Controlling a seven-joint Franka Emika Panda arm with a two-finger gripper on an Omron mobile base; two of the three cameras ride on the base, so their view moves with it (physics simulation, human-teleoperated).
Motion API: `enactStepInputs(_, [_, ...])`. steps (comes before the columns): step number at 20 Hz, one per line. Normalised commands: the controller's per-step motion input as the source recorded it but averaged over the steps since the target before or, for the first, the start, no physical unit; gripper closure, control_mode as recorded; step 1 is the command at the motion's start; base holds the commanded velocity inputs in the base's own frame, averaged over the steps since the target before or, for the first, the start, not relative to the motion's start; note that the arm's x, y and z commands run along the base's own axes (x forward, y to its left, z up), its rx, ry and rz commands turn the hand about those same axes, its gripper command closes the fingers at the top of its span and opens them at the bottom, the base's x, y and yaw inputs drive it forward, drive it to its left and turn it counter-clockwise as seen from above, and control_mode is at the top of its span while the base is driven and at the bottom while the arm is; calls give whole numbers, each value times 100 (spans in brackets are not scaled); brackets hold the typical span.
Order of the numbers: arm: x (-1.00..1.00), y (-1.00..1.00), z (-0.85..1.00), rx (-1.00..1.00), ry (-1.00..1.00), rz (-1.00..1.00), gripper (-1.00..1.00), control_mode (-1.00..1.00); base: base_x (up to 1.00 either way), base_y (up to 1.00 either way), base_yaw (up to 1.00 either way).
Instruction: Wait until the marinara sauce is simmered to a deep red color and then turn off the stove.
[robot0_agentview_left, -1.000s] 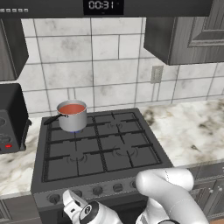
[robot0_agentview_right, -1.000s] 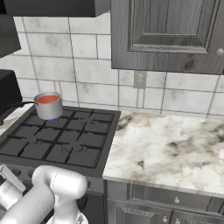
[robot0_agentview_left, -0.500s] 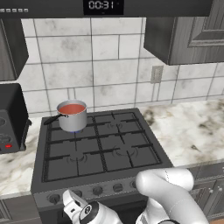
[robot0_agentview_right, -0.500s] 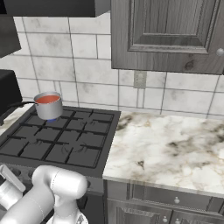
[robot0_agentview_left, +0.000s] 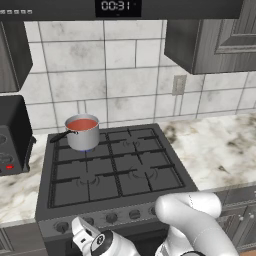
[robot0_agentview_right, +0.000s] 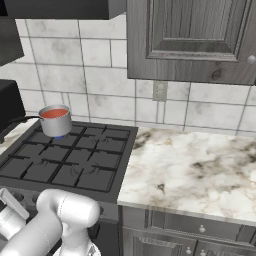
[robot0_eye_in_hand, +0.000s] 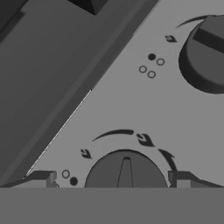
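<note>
— How many pans on the stove (robot0_agentview_left: 115, 172)?
— One pan (robot0_agentview_left: 83, 134), holding one round of red sauce (robot0_agentview_left: 81, 124), far up and left of the gripper (robot0_eye_in_hand: 114, 180).
— Knobs?
— Seen from the hand, two: one knob (robot0_eye_in_hand: 126, 170) right between the fingertips, a second knob (robot0_eye_in_hand: 205, 57) up and to the right. From the base cameras the front row is partly hidden by the arm, so I cannot give a full count.
— Anything else?
— One black box (robot0_agentview_left: 14, 135) left of the stove, one wall outlet (robot0_agentview_left: 178, 85), one clock display (robot0_agentview_left: 116, 6) overhead.
</note>
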Motion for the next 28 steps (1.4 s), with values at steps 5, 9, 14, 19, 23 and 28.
enactStepInputs(5, [0,0,0,0,0,0,-100,-100,0,0,0])
enactStepInputs(9, [0,0,0,0,0,0,-100,-100,0,0,0])
enactStepInputs(14, [0,0,0,0,0,0,-100,-100,0,0,0])
enactStepInputs(19, [0,0,0,0,0,0,-100,-100,0,0,0])
enactStepInputs(23, [0,0,0,0,0,0,-100,-100,0,0,0])
enactStepInputs(28, [0,0,0,0,0,0,-100,-100,0,0,0])
